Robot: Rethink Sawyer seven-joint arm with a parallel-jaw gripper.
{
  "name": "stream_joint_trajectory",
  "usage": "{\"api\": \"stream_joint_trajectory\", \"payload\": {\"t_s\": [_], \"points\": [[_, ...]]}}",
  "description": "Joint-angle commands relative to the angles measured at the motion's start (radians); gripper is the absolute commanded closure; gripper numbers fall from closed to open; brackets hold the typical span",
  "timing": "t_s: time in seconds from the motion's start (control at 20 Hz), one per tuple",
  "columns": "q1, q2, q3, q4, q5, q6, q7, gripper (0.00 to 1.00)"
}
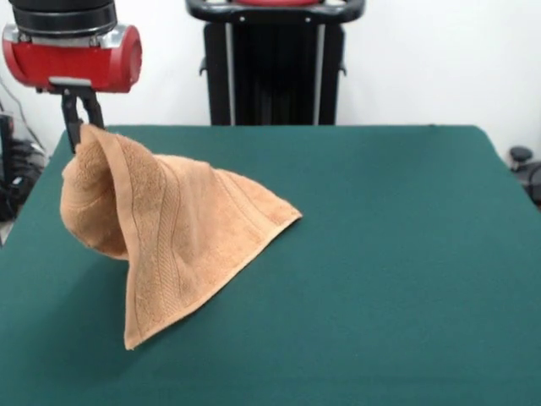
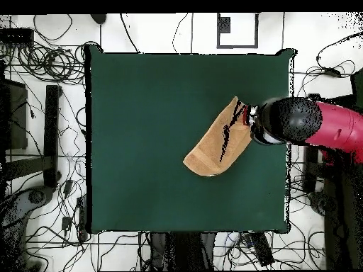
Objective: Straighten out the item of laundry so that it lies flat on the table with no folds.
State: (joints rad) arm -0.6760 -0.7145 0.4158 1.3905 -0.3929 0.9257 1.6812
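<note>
the jaws are closed tight on one corner of the towel, pinching a small peak of cloth with nothing else in their hold. they sit low under the red and black arm, near one side edge of the tabletop, so the towel hangs from that single point like a tent. holding it by a corner this way lets the cloth's own weight pull the folds open: the raised part droops in a loose pouch beside the jaws, while the lower part fans out and rests on the green surface, one corner pointing toward the middle of the tabletop and another toward the camera in the front view.

seen from overhead, the towel lies toward the side where the arm reaches in, well inside the tabletop edges, with plenty of bare green beyond it. that room matters, since the towel likely needs dragging away from its resting corners to draw it out.

in my judgement the task is only partway: the cloth is doubled over itself and not flat. lowering the corner straight down would probably leave a fold.
</note>
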Motion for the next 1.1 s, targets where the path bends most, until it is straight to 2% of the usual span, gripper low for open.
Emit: {"api": "stream_joint_trajectory", "payload": {"t_s": [0.05,0.25,0.5,0.85,1.1], "points": [[0.011,0.045,0.132,-0.068,-0.057,0.109,-0.363,1.0],[0.013,0.067,0.158,-0.152,-0.076,0.15,-0.411,1.0],[0.032,0.112,0.184,-0.296,-0.103,0.262,-0.476,1.0],[0.036,0.142,0.196,-0.339,-0.104,0.277,-0.503,1.0],[0.061,0.179,0.201,-0.437,-0.113,0.332,-0.553,1.0]]}}
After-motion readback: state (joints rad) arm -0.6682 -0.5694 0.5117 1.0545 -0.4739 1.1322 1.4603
